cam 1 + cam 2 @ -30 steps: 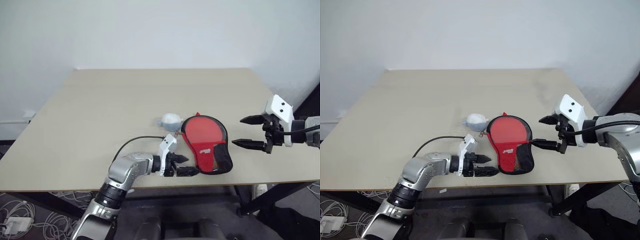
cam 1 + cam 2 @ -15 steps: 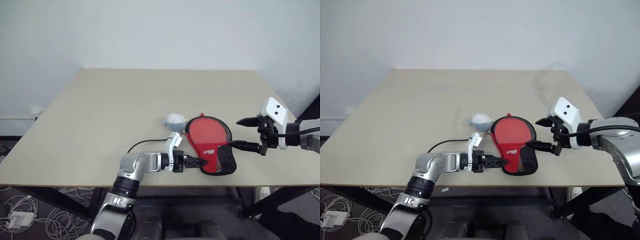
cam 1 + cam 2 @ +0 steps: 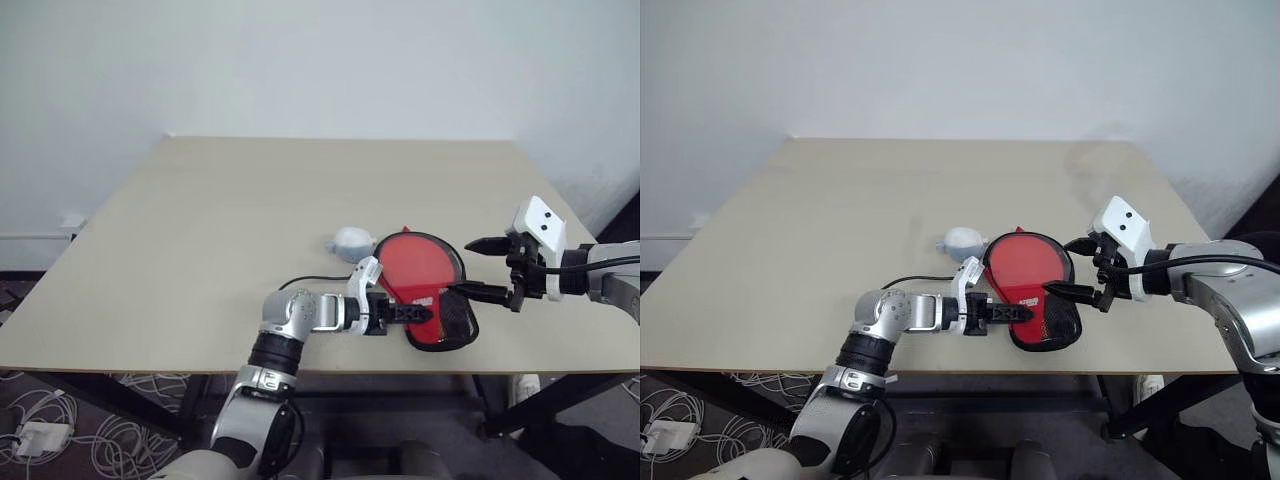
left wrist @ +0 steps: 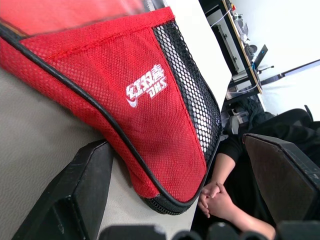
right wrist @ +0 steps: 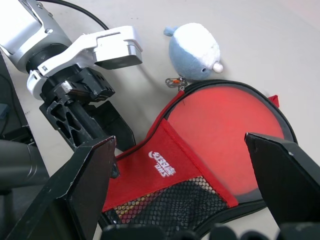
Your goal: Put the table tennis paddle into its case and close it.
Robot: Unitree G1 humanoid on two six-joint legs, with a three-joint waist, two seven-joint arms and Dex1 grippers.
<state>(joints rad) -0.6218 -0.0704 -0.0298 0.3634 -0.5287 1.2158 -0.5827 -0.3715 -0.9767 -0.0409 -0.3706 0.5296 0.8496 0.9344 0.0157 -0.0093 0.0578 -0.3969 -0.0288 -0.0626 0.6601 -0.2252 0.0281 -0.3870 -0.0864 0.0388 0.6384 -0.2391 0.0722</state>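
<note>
Compared with a second ago, the left gripper (image 3: 415,313) is reaching further to the right and is now lying over the near left edge of the case (image 3: 428,300), its fingers spread. The right gripper (image 3: 478,268) is hovering just beside the case's right edge, its fingers also spread wide and pinching nothing.

The case is lying flat near the front edge of the smooth beige table (image 3: 250,210). It is made of red woven fabric with black piping, a black mesh pocket (image 4: 192,100) and a white logo (image 4: 145,86) with the letters "DHS". The round red rubber face of the table tennis paddle (image 5: 230,135) is sitting inside the case.

The right wrist view is showing a small pale blue plush toy (image 5: 195,52) just beside the case. The left wrist view is showing a person's clasped hands (image 4: 217,202) beyond the table.
</note>
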